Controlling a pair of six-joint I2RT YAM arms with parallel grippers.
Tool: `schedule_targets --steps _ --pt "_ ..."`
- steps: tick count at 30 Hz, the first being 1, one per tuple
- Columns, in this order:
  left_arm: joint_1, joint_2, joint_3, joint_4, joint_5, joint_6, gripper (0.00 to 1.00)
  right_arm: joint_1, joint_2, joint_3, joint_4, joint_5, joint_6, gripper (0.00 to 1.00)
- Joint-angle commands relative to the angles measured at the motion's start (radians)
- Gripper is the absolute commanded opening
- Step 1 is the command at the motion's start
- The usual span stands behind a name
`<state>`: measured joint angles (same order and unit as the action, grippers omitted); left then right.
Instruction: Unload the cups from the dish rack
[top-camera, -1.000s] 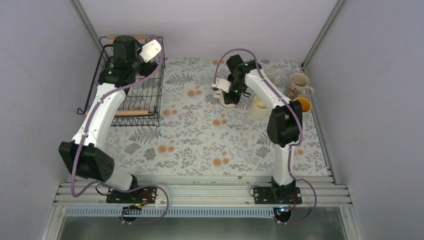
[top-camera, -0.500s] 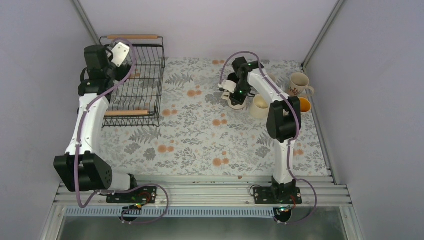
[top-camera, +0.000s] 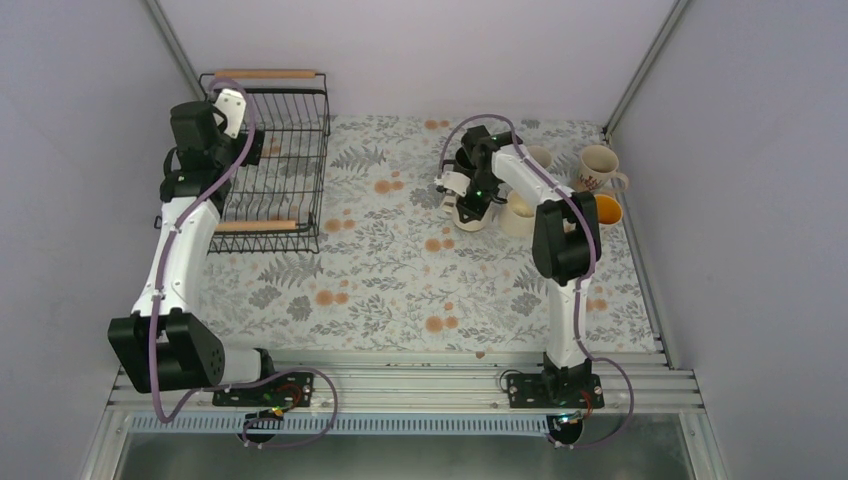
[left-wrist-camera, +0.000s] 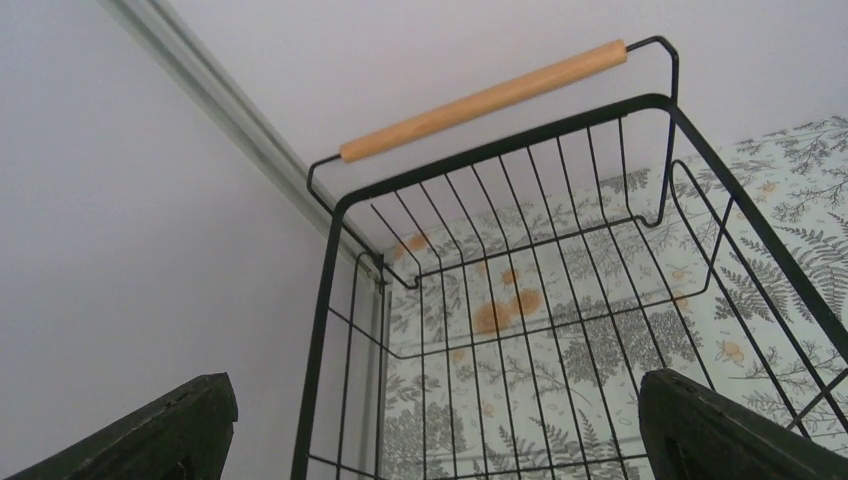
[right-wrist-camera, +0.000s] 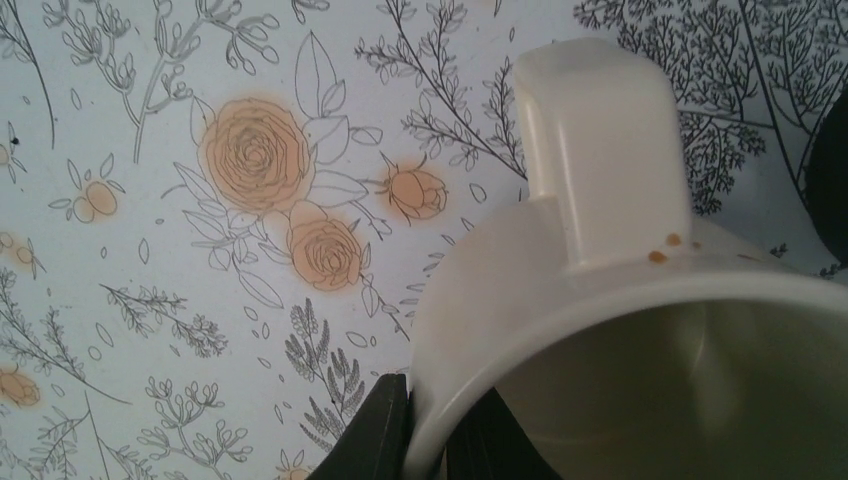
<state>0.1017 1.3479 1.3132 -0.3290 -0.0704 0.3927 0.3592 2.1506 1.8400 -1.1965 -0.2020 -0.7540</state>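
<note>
The dish rack (top-camera: 322, 150), black wire with two wooden bar handles, stands at the back left; no cup shows in it. My left gripper (top-camera: 246, 147) hangs over its left side. In the left wrist view its fingers (left-wrist-camera: 150, 430) are wide apart and empty above the rack's wire floor (left-wrist-camera: 520, 330). My right gripper (top-camera: 468, 198) is shut on the rim of a cream mug (right-wrist-camera: 620, 330), handle pointing away, low over the tablecloth. Other mugs stand at the back right: a cream one (top-camera: 518, 213), one with red print (top-camera: 598, 169), one with an orange inside (top-camera: 606, 209).
A pale mug (top-camera: 541, 155) is partly hidden behind my right arm. A dark shape (right-wrist-camera: 830, 170) sits at the right edge of the right wrist view. The rack's far wooden handle (left-wrist-camera: 480, 100) lies close to the back wall. Walls close in on both sides.
My left arm swung from over the rack's back to its left side. My right gripper carried the cream mug a little right and lower, closer to the other mugs.
</note>
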Motion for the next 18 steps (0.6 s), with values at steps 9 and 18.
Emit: schedule_targets --steps 9,18 --pt "-0.013 -0.112 -0.126 0.061 -0.023 -0.079 1.00 0.021 -0.011 -0.002 0.066 -0.052 0.028 0.32" --pt "-0.014 -0.173 -0.185 0.075 0.037 -0.083 1.00 0.021 -0.114 -0.016 0.049 -0.040 0.049 0.38"
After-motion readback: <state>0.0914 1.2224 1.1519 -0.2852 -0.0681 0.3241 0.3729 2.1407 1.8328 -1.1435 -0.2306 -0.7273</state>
